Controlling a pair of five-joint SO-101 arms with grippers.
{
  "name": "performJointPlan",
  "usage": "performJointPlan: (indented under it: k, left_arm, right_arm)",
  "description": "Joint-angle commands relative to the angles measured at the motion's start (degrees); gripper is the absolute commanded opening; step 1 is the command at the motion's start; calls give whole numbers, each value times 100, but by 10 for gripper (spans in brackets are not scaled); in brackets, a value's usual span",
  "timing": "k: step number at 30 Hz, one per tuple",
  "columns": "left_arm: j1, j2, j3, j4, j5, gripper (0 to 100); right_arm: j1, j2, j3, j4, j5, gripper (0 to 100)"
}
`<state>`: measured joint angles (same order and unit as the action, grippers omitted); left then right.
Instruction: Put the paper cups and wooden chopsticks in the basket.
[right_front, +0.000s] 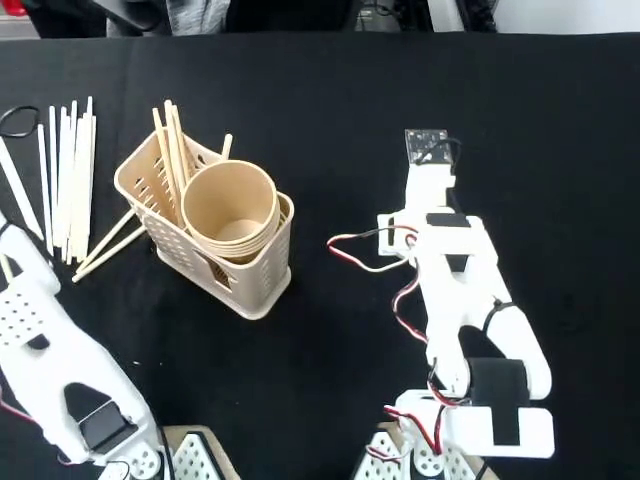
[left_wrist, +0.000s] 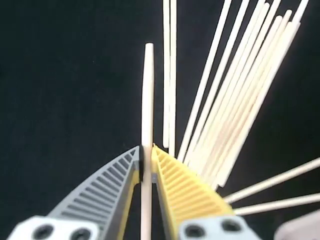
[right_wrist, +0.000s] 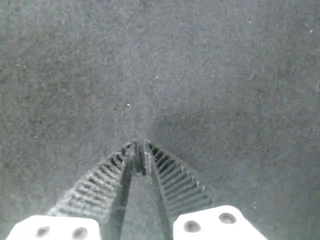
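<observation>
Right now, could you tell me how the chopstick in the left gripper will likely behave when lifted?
The wooden chopstick looks thin and straight, so probably stiff and light. The left gripper pinches it at one narrow spot with much length beyond, so it may pivot.

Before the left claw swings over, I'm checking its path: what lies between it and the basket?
In the high view, loose chopsticks lie flat between the left claw and the basket.
</observation>
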<state>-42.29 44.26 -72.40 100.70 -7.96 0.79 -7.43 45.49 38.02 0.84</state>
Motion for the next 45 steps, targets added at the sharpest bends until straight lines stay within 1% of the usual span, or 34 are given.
performJointPlan:
  k: [1,5,8,10,13,16,18,20,26,29,31,33,36,39,42,45]
  left_arm:
    - [233,-1591,1182,35,149,29]
    - [576,-2857,2325,9,149,29]
    - [875,-3719,2879,-26,149,29]
    - [1042,-4237,3257,-273,158,29]
    - [1130,-5064,3960,-774,448,29]
    - [1165,-6031,5007,-1451,607,29]
    - [1279,-6804,5930,-2031,607,29]
    - [1349,-7640,6888,-2778,580,29]
    - [1437,-9653,9701,-6136,633,29]
    - [1754,-10207,10624,-7815,633,29]
    - [1912,-10470,10958,-8571,642,29]
    - [2193,-10716,11011,-8853,826,29]
    - [2686,-10963,10897,-8870,1389,29]
    - [3090,-10901,10800,-8905,1802,29]
    - [3116,-10523,10703,-8879,2233,29]
    - [3116,-10084,10598,-8905,2418,29]
  right_arm:
    - [-62,-136,-40,-105,-9,15]
    - [-70,-136,-40,-105,-9,15]
    - [-70,-136,-40,-97,-9,15]
    - [-70,-136,-40,-79,-9,15]
    - [-70,-136,-31,-70,-9,15]
    - [-70,-136,-31,-70,-9,15]
    - [-70,-136,-31,-70,-9,15]
    - [-70,-136,-31,-70,-9,15]
    - [-70,-136,-31,-70,-9,15]
    - [-70,-136,-31,-70,-9,15]
    - [-70,-136,-31,-70,-9,15]
    - [-70,-136,-31,-70,-9,15]
    - [-70,-136,-31,-70,-9,15]
    - [-62,-136,-31,-70,-9,15]
    - [-62,-145,-31,-79,-9,15]
    - [-62,-145,-31,-79,-9,15]
